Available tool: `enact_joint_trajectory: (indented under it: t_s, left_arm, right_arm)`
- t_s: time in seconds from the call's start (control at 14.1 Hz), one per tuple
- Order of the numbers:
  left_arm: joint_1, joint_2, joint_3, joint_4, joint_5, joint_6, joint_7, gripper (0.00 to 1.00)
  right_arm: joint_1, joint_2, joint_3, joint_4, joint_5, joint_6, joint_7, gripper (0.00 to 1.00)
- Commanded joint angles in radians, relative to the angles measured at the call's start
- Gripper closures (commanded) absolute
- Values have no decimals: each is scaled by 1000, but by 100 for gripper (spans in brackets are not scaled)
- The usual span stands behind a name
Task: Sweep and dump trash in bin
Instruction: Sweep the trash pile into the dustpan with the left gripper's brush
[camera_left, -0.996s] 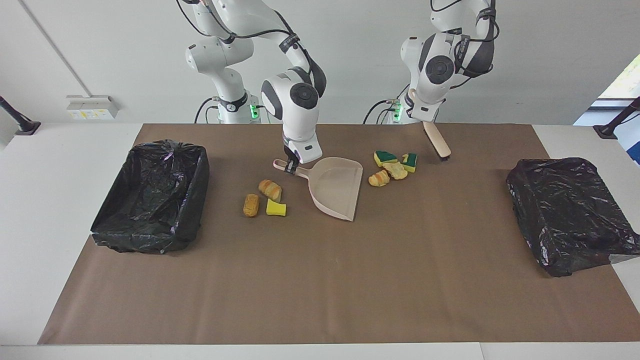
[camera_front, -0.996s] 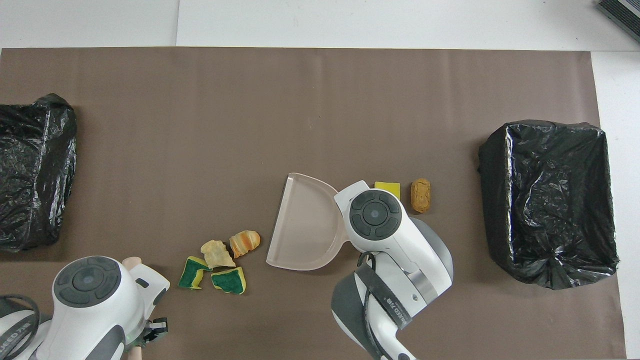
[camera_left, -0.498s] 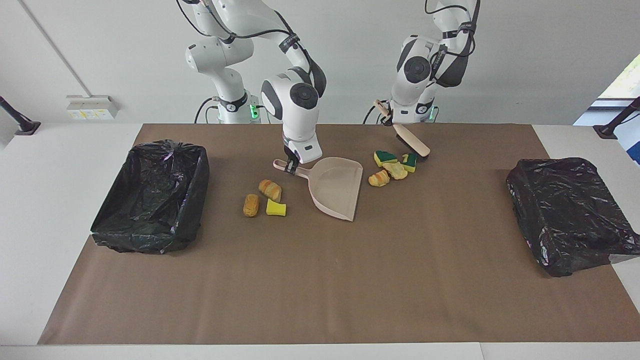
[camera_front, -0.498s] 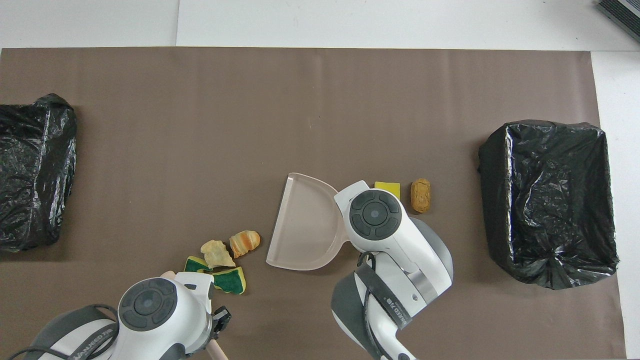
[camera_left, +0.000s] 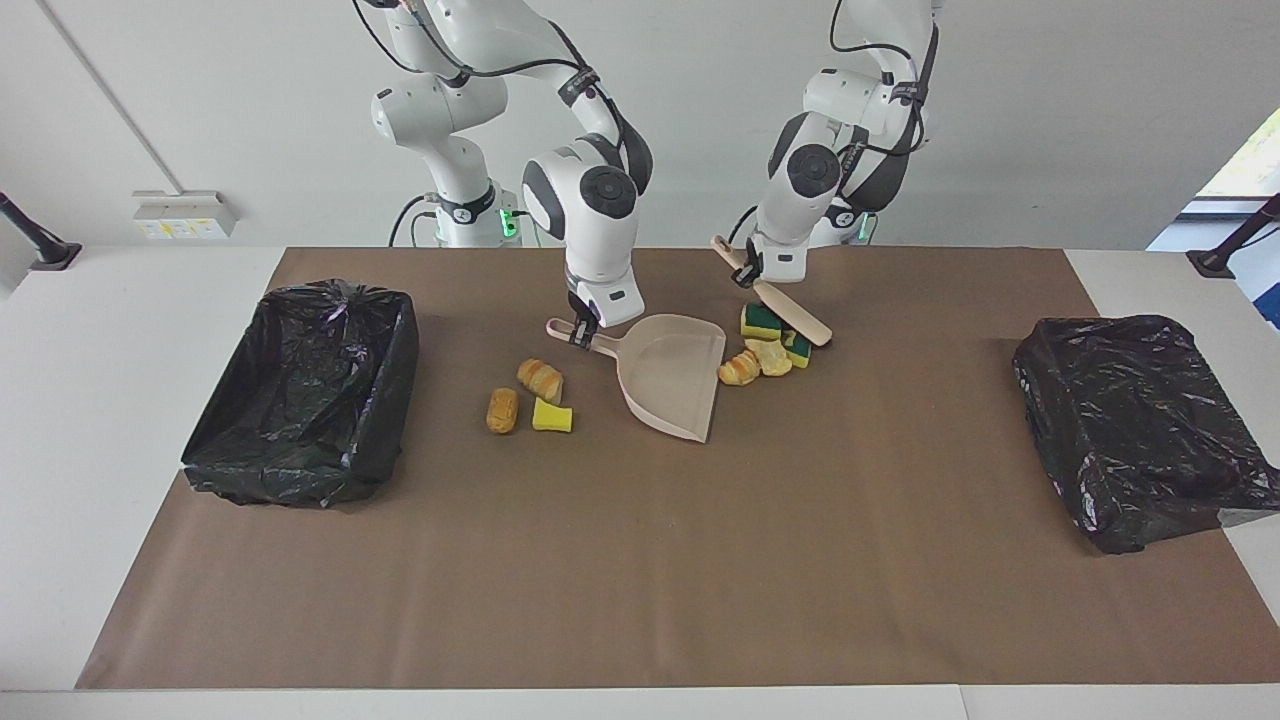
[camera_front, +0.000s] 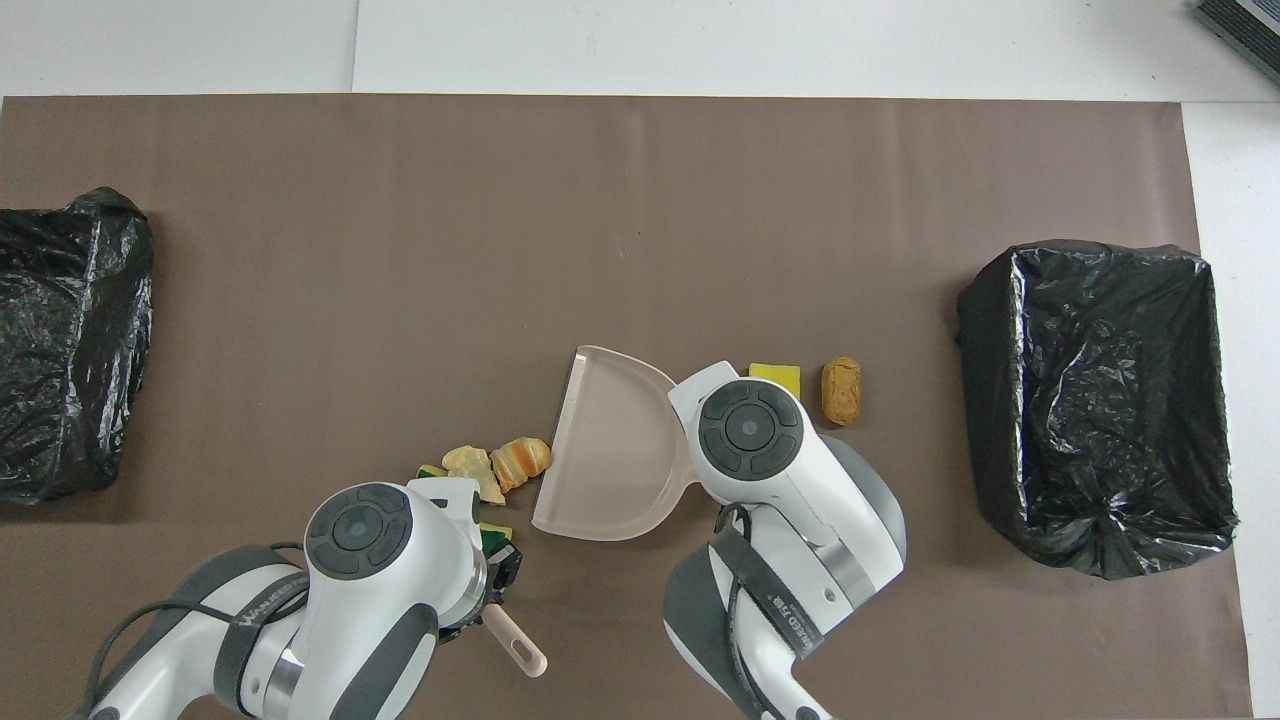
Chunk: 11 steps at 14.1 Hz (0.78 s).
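The pink dustpan (camera_left: 672, 372) (camera_front: 605, 450) lies flat on the brown mat, and my right gripper (camera_left: 580, 332) is shut on its handle. My left gripper (camera_left: 746, 272) is shut on the beige brush (camera_left: 792, 312), which slants down with its bristles against several trash scraps (camera_left: 765, 348) (camera_front: 500, 463). These green-faced sponge pieces and bread-like lumps are bunched at the dustpan's open edge, and the croissant-like lump (camera_left: 740, 369) touches it. Three more scraps, two bread lumps (camera_left: 541, 380) (camera_left: 502, 410) and a yellow sponge (camera_left: 551, 416), lie beside the handle toward the right arm's end.
A black-lined bin (camera_left: 300, 395) (camera_front: 1095, 400) stands open at the right arm's end of the mat. A second black-bagged bin (camera_left: 1140, 425) (camera_front: 70, 340) sits at the left arm's end. The brush's handle tip (camera_front: 518, 645) sticks out under the left wrist in the overhead view.
My left arm has swung the brush toward the dustpan, pushing the cluster of scraps up to the pan's open edge. The right arm and the dustpan have not moved.
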Motion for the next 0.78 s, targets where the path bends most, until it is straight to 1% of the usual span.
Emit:
enact_joint_trajectory:
  t_s: [0.0, 0.07, 0.21, 0.36, 0.5, 0.71]
  left_arm:
    - [-9, 108, 11, 119, -22, 22, 106, 100]
    - [-13, 121, 11, 132, -22, 38, 180, 100]
    - [-29, 128, 8, 133, -22, 110, 330, 100]
    - [-79, 123, 10, 135, -22, 109, 476, 100]
    - [-91, 123, 4, 138, -22, 111, 576, 100]
    - [-168, 121, -7, 167, -20, 108, 648, 100]
  right_arm:
    - [-2, -1, 2, -12, -19, 11, -27, 100]
    - [-2, -1, 2, -12, -19, 11, -27, 100]
    - [-2, -1, 2, -12, -19, 11, -27, 100]
    - [-3, -1, 2, -12, -19, 11, -27, 100]
    - [-3, -1, 2, -12, -19, 11, -27, 100]
    - [-3, -1, 2, -12, -19, 11, -27, 100]
